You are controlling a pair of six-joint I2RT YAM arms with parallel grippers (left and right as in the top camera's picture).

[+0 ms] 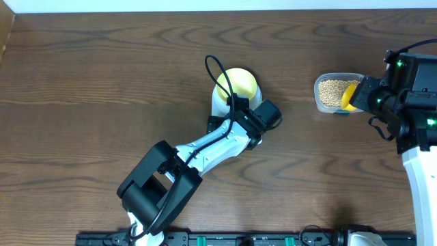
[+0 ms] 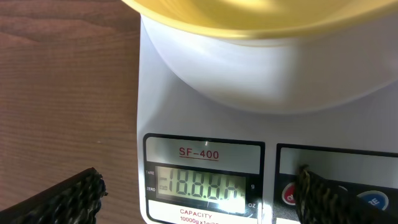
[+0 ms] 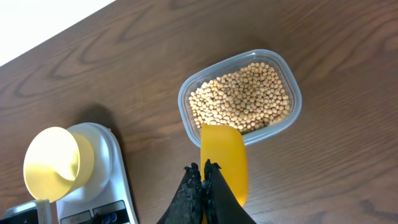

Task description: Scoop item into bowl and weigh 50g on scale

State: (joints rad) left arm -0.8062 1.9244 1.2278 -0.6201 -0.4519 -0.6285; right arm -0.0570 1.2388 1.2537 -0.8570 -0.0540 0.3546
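Desk: a dark wood-grain desk [image 1: 102,68] carried every object in view.
Scale: the white digital scale [image 2: 205,99] stood near the middle of the desk. It was marked SF-400 above its grey display [image 2: 202,186]. The segments were lit, but the reading could not be made out with certainty.
Bowl: the pale-yellow bowl [image 1: 239,83] sat upright on the scale's round platform and covered most of it.
Beans: the small tan beans [image 3: 242,96] lay heaped in a clear rounded-rectangular tub [image 3: 298,99]. The tub stood toward the right side of the desk, well apart from the bowl and scale.
Scoop: the yellow scoop [image 3: 224,162] pointed at the tub, with its front edge in the air above the tub, clear of the heap.
Left claw: the left claw [image 2: 198,196] was spread wide at the front of the scale and gripped nothing. One finger [image 2: 62,199] hung over bare desk beside the casing. The other stood in front of the red button [image 2: 287,194] and the blue button [image 2: 373,200]. Whether that finger touched the scale could not be told.
Right claw: the right claw [image 3: 202,186] was closed tight on the handle end of the scoop, raised well above the tub.
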